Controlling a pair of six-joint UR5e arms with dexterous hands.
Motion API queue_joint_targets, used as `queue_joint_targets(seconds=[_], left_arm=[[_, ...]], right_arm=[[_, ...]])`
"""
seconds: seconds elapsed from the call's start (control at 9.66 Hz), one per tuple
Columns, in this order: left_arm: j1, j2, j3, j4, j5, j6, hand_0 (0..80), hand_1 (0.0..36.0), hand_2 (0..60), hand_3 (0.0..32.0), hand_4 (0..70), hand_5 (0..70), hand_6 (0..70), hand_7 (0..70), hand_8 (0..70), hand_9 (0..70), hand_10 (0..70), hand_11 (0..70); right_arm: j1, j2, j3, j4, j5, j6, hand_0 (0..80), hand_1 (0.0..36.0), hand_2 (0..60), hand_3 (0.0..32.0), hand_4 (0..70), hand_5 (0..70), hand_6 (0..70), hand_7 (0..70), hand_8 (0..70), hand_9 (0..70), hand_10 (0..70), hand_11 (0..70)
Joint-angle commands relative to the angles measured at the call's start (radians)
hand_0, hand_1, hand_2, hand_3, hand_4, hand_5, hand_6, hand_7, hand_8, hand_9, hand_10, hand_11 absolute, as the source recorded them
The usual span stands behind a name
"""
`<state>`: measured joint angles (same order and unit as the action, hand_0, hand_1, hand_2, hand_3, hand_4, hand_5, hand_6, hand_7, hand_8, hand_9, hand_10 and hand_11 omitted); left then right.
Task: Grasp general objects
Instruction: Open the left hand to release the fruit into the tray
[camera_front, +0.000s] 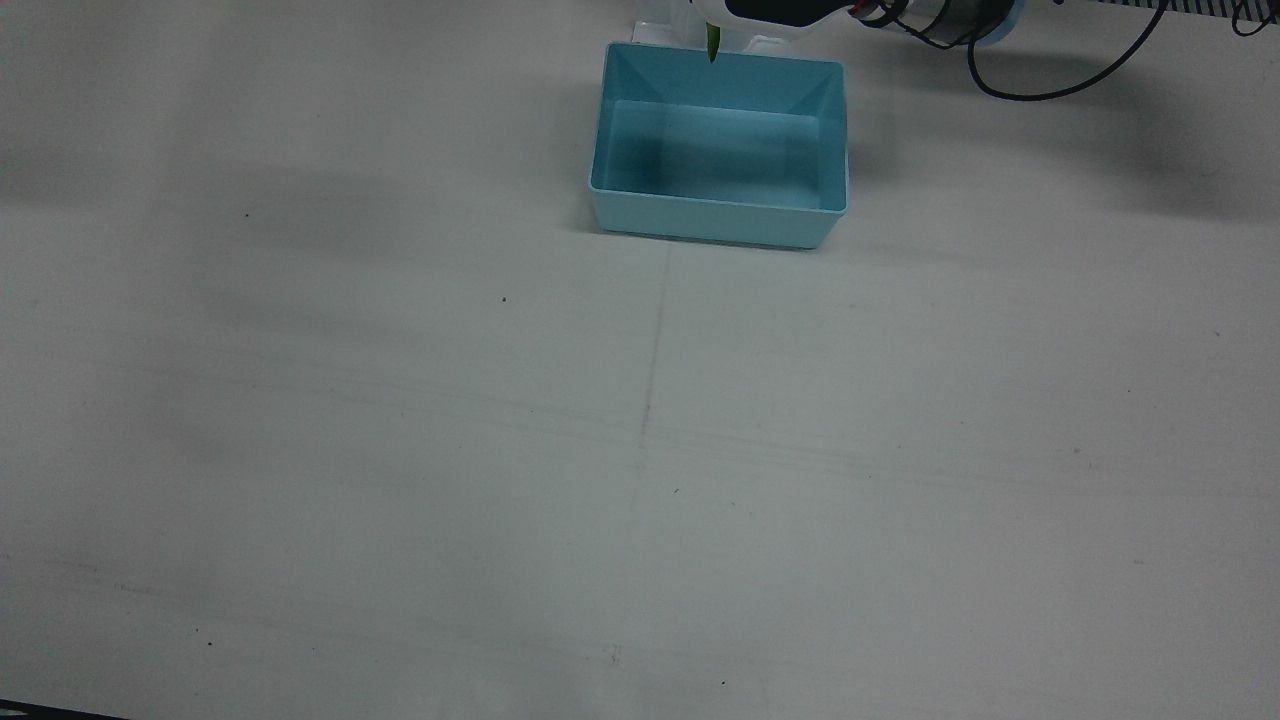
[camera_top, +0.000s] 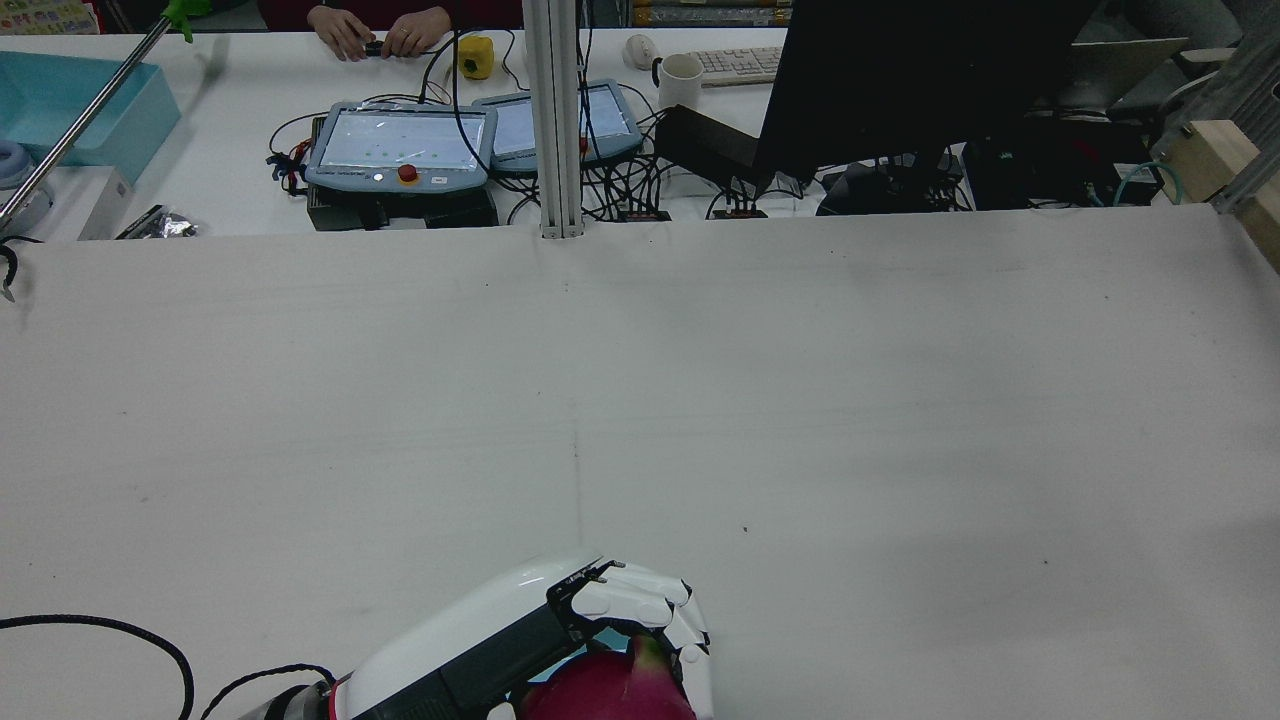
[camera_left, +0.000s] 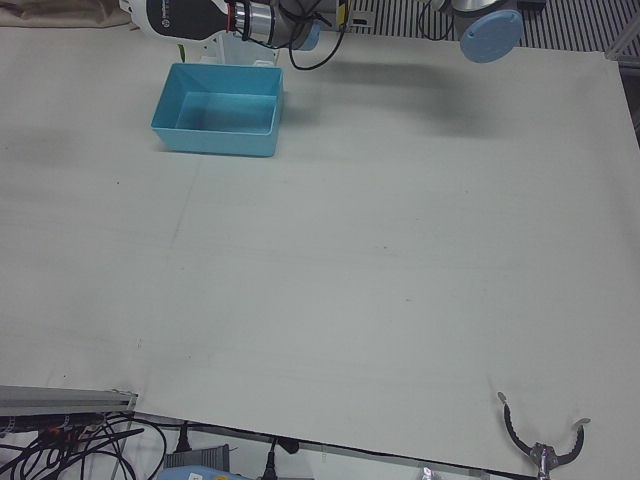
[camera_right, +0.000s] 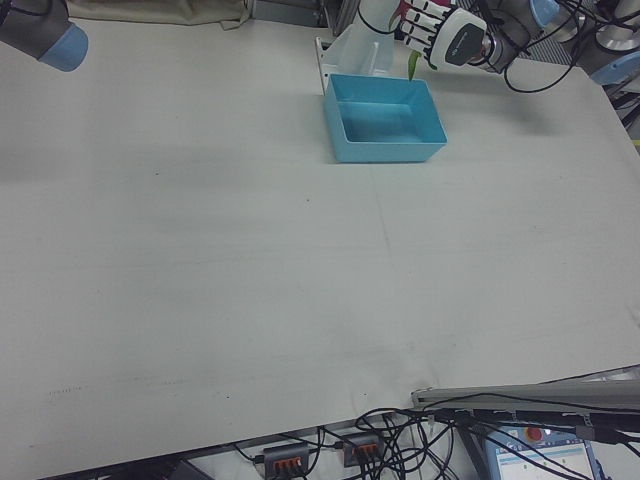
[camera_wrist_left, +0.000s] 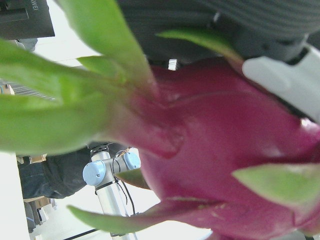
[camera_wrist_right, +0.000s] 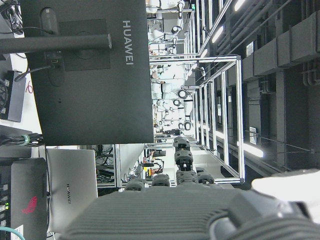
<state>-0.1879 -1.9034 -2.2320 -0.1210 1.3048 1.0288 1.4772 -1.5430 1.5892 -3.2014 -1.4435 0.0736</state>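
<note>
My left hand (camera_top: 610, 610) is shut on a pink dragon fruit (camera_top: 612, 688) with green scales, at the table's near edge in the rear view. The fruit fills the left hand view (camera_wrist_left: 225, 150), with a white finger (camera_wrist_left: 285, 82) pressed on it. In the front view the hand (camera_front: 785, 10) is cut by the top edge, and a green scale tip (camera_front: 712, 42) hangs over the robot-side rim of the blue bin (camera_front: 720, 215). The right-front view shows the hand (camera_right: 445, 38) just behind the bin (camera_right: 390, 152). My right hand (camera_wrist_right: 182, 175) is raised off the table, fingers apart, holding nothing.
The blue bin (camera_left: 215, 140) has nothing inside. A black cable (camera_front: 1060, 85) trails from the left arm. The right arm's blue-capped joint (camera_right: 60, 45) is at the far corner. Teach pendants (camera_top: 400, 145) and a monitor (camera_top: 900, 70) stand beyond the table.
</note>
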Motion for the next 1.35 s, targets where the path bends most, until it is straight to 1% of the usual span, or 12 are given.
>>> queue_joint_targets(seconds=[0.0,0.1,0.21,0.31,0.41,0.52,0.72,0.93,1.04,1.14,1.24], left_arm=[[0.002,-0.016,0.0,0.006,0.007,0.004,50.4,0.7,0.0,0.0,61.4,42.5,45.1,38.7,34.0,25.1,51.3,70.0],[0.002,-0.016,0.0,0.008,0.008,0.004,51.8,5.3,0.0,0.0,24.5,7.8,23.9,22.9,18.6,6.2,29.9,43.6],[0.002,-0.016,0.0,0.008,0.01,0.004,51.8,6.8,0.0,0.0,12.9,0.8,15.6,16.9,14.0,1.9,20.8,31.2],[0.001,-0.016,0.0,0.008,0.01,0.004,51.7,7.1,0.0,0.0,10.7,0.1,14.1,15.7,12.8,1.7,18.0,27.2],[0.001,-0.017,0.0,0.008,0.01,0.004,51.8,7.4,0.0,0.0,9.7,0.1,13.3,16.1,12.0,1.8,17.6,26.6],[-0.004,-0.02,0.0,0.008,0.01,0.0,52.4,8.3,0.0,0.0,8.2,0.0,11.6,15.4,10.8,1.6,15.9,24.2],[-0.007,-0.02,0.0,0.008,0.01,-0.001,52.7,8.3,0.0,0.0,9.4,2.0,13.2,16.7,11.3,1.9,15.9,24.2],[-0.007,-0.02,0.0,0.006,0.01,-0.003,52.7,8.5,0.0,0.0,9.2,2.2,13.0,17.3,11.1,2.0,15.6,23.8],[-0.011,-0.02,0.0,0.008,0.01,-0.004,52.6,8.3,0.0,0.0,11.3,5.5,14.2,19.2,12.0,2.4,16.6,25.2],[-0.039,-0.016,-0.001,0.008,0.007,-0.007,51.9,5.8,0.0,0.0,34.8,24.1,30.8,36.8,23.4,13.9,24.5,35.9],[-0.121,-0.006,-0.001,0.012,0.004,-0.038,49.8,0.6,0.0,0.0,56.1,40.4,55.3,55.2,42.0,37.1,39.1,54.5]], right_arm=[[0.002,0.001,0.0,0.0,0.0,0.0,0.0,0.0,0.0,0.0,0.0,0.0,0.0,0.0,0.0,0.0,0.0,0.0],[0.002,0.001,0.0,0.0,0.0,0.0,0.0,0.0,0.0,0.0,0.0,0.0,0.0,0.0,0.0,0.0,0.0,0.0],[0.002,0.001,0.002,0.0,0.0,0.0,0.0,0.0,0.0,0.0,0.0,0.0,0.0,0.0,0.0,0.0,0.0,0.0],[0.002,0.001,0.002,0.0,0.0,-0.002,0.0,0.0,0.0,0.0,0.0,0.0,0.0,0.0,0.0,0.0,0.0,0.0],[0.003,0.0,0.002,0.0,0.0,0.0,0.0,0.0,0.0,0.0,0.0,0.0,0.0,0.0,0.0,0.0,0.0,0.0],[0.003,0.0,0.002,0.0,0.0,0.0,0.0,0.0,0.0,0.0,0.0,0.0,0.0,0.0,0.0,0.0,0.0,0.0],[0.002,0.001,0.002,0.0,0.0,0.0,0.0,0.0,0.0,0.0,0.0,0.0,0.0,0.0,0.0,0.0,0.0,0.0],[0.003,0.0,0.0,0.0,0.0,0.0,0.0,0.0,0.0,0.0,0.0,0.0,0.0,0.0,0.0,0.0,0.0,0.0],[0.003,0.0,0.0,0.0,0.0,0.0,0.0,0.0,0.0,0.0,0.0,0.0,0.0,0.0,0.0,0.0,0.0,0.0],[0.003,0.0,0.0,0.0,0.0,0.0,0.0,0.0,0.0,0.0,0.0,0.0,0.0,0.0,0.0,0.0,0.0,0.0],[0.002,0.001,0.0,0.0,0.0,0.0,0.0,0.0,0.0,0.0,0.0,0.0,0.0,0.0,0.0,0.0,0.0,0.0]])
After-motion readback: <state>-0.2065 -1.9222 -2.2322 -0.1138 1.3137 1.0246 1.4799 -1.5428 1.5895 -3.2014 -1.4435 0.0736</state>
